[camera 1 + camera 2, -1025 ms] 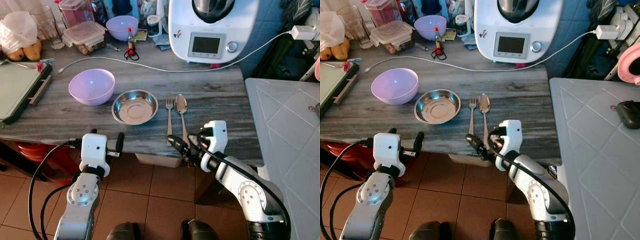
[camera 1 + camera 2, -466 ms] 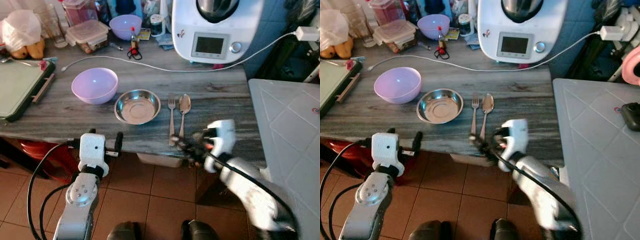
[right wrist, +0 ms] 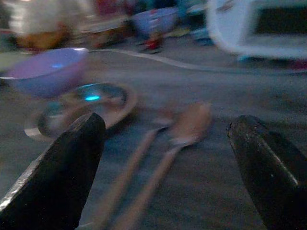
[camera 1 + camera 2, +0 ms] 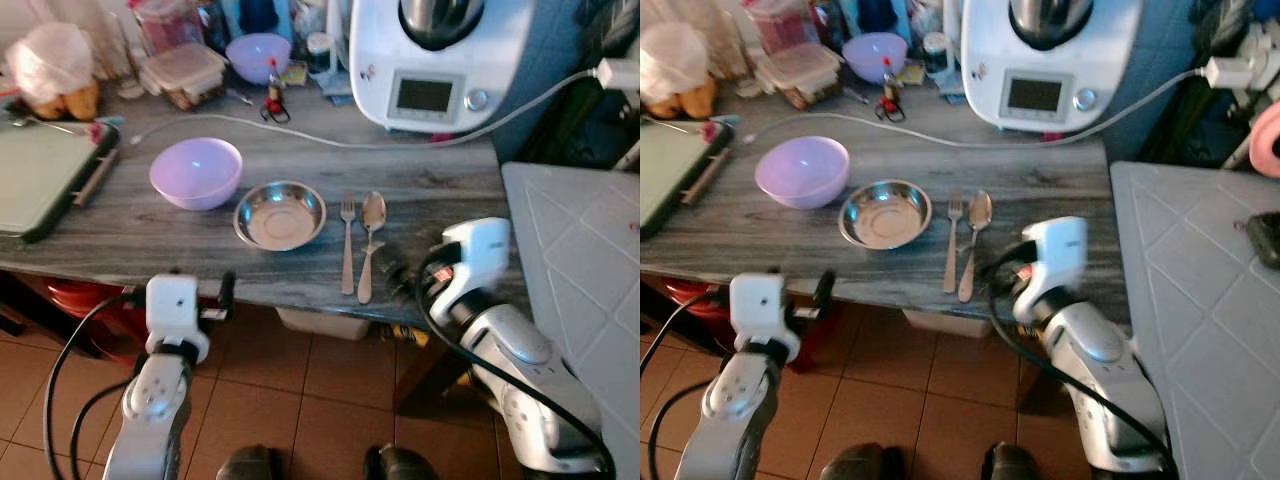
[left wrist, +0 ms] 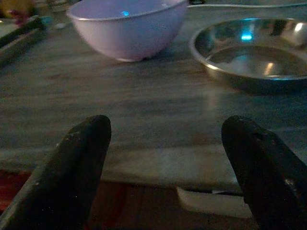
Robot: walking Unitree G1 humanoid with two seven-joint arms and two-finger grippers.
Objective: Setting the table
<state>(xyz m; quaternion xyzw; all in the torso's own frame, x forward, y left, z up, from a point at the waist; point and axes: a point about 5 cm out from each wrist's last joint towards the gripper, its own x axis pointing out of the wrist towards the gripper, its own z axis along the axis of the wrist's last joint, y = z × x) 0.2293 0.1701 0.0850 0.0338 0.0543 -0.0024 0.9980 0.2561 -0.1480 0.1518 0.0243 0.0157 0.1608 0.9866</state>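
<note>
Metal fork (image 4: pixel 347 243) and metal spoon (image 4: pixel 368 244) lie side by side on the grey streaked countertop (image 4: pixel 150 230), right of a round steel dish (image 4: pixel 280 214).
The right gripper (image 4: pixel 392 272), fingers spread and empty, hovers just beside the spoon's handle; the left gripper (image 5: pixel 163 167) is likewise spread.

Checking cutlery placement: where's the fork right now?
The fork lies on the counter near the front edge, between the steel dish and the spoon.
</note>
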